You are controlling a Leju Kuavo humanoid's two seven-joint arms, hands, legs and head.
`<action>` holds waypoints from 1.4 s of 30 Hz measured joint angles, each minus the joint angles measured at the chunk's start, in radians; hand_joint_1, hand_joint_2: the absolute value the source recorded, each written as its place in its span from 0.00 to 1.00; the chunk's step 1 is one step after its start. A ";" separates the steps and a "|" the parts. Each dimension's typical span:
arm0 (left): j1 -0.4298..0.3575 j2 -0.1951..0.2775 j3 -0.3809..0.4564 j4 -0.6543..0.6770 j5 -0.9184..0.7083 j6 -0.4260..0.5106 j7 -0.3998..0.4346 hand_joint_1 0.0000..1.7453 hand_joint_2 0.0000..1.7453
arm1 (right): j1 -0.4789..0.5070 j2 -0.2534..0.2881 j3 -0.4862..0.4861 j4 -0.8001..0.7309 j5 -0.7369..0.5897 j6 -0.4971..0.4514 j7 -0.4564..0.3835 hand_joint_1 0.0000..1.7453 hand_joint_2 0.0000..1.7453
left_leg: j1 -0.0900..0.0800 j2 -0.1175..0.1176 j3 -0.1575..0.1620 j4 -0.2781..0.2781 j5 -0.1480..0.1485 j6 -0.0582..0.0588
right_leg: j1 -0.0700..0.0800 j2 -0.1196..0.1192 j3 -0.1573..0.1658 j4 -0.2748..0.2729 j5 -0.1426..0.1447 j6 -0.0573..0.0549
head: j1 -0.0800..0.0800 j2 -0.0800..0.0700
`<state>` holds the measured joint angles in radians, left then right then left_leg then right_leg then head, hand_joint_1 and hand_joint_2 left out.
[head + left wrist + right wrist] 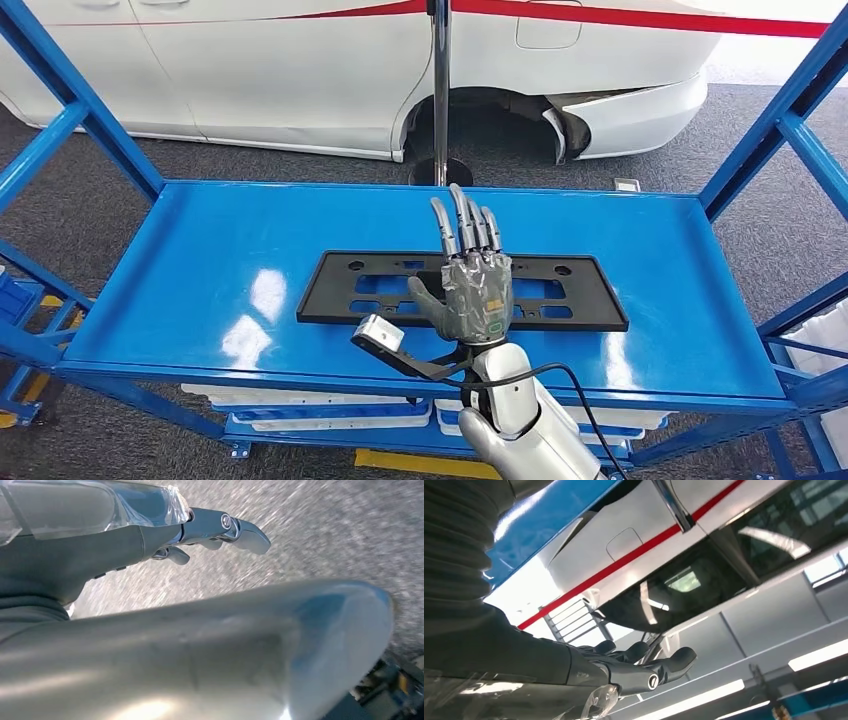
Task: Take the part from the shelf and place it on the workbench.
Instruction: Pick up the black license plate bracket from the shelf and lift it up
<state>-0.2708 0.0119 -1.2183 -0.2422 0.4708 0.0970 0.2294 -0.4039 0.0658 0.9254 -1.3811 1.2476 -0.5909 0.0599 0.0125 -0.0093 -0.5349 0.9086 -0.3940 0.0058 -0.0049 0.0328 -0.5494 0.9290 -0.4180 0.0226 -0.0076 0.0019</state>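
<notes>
The part point(570, 290) is a flat black rectangular frame with cut-outs, lying in the middle of the blue shelf point(200, 270). My right hand point(475, 290) is tilted upward over the frame's centre, back of the hand towards my head, fingers straight and apart, thumb to the left; whether it touches the frame I cannot tell. In the right wrist view the right hand point(624, 670) holds nothing in its dark fingers. My left hand point(150, 535) hangs beside my body above grey floor, its fingers apart and holding nothing.
Blue uprights point(770, 120) frame the shelf on both sides. A white car point(300, 70) and a chrome post point(441, 90) with a red belt stand behind it. White bins point(320, 415) sit on the level below. A raised lip runs round the shelf.
</notes>
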 joint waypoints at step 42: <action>0.027 0.019 0.030 0.000 0.006 -0.018 0.056 0.00 0.00 | 0.021 -0.039 0.025 0.133 -0.320 -0.085 -0.287 0.00 1.00 | 0.000 0.001 0.000 0.000 0.000 0.000 | 0.000 0.001 0.000 0.000 0.000 0.000 | 0.000 0.000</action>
<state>-0.2441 0.0312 -1.1879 -0.2422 0.4770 0.0793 0.2850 -0.3825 0.0270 0.9508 -1.2486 0.9278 -0.6758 -0.2276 0.0124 -0.0088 -0.5344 0.9088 -0.3943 0.0057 -0.0050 0.0337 -0.5499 0.9289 -0.4181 0.0226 -0.0076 0.0019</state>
